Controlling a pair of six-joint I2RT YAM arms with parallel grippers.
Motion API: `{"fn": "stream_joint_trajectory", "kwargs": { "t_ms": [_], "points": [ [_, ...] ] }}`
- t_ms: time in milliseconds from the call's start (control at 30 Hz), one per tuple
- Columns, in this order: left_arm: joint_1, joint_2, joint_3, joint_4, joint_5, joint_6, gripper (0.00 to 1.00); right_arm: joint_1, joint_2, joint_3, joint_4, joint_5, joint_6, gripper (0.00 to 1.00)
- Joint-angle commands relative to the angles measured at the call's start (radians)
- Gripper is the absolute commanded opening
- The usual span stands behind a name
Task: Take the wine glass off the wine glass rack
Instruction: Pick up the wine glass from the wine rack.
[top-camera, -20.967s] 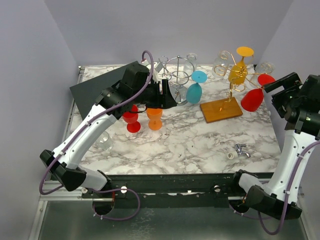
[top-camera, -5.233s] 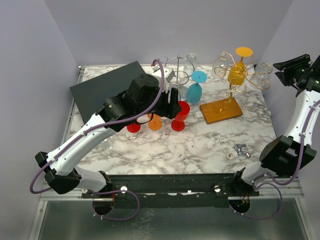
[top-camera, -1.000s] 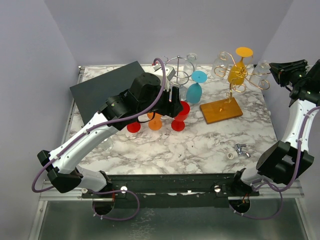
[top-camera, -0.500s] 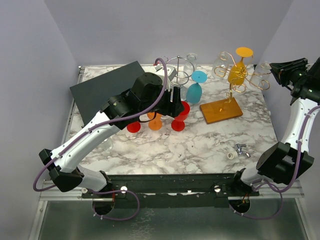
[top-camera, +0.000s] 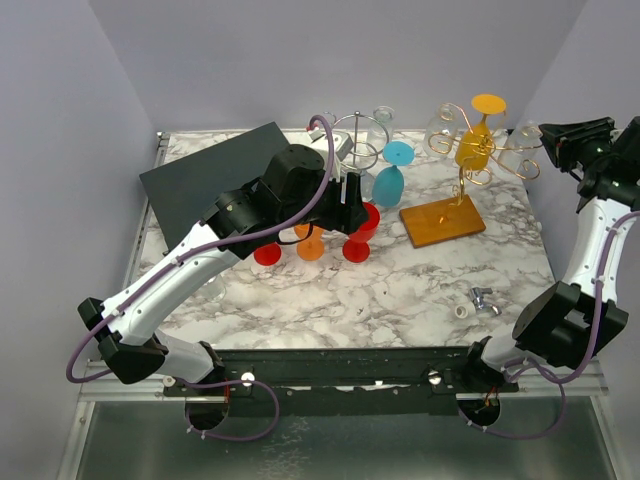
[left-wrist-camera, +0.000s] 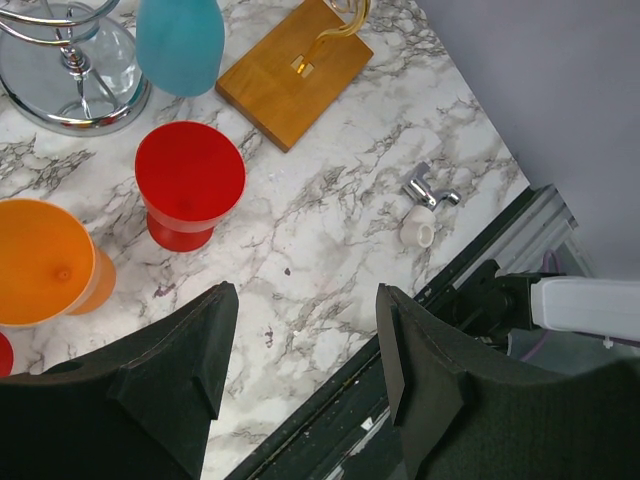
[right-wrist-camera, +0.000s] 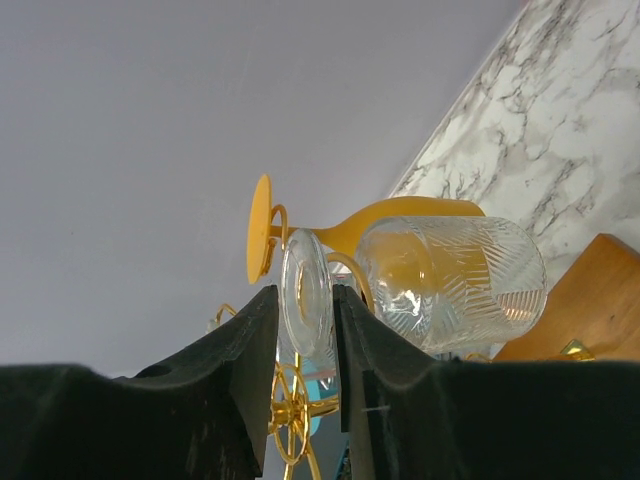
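Observation:
The gold wire wine glass rack (top-camera: 470, 150) stands on a wooden base (top-camera: 442, 220) at the back right. A clear patterned wine glass (right-wrist-camera: 455, 280) hangs upside down from its right arm, also seen as the clear glass (top-camera: 525, 135) from above. My right gripper (right-wrist-camera: 305, 310) is closing on that glass's round foot (right-wrist-camera: 305, 270), one finger on each side. A yellow wine glass (right-wrist-camera: 400, 215) hangs just behind it. My left gripper (left-wrist-camera: 305, 300) is open and holds nothing, above the marble beside a red glass (left-wrist-camera: 190, 185).
An orange glass (left-wrist-camera: 45, 260) stands near the chrome rack, and a teal glass (left-wrist-camera: 180, 45) hangs upside down from it (left-wrist-camera: 70, 90). A small metal tap (left-wrist-camera: 430, 190) and a white ring (left-wrist-camera: 417, 228) lie near the front edge. A dark board (top-camera: 215, 170) lies at the back left.
Over the last second the right gripper edged slightly left at the clear glass's foot. Much earlier, the red glass hung by the gold rack; it now stands on the table.

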Motion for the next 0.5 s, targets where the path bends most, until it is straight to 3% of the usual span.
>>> {"fn": "stream_joint_trajectory", "kwargs": {
  "t_ms": [0, 467],
  "points": [
    [0.004, 0.003, 0.036, 0.017, 0.019, -0.003, 0.63, 0.014, -0.008, -0.056, 0.053, -0.016, 0.055, 0.35],
    [0.004, 0.013, 0.04, 0.016, 0.019, -0.001, 0.63, 0.038, 0.011, -0.06, 0.05, 0.004, 0.048, 0.33]
  ]
}}
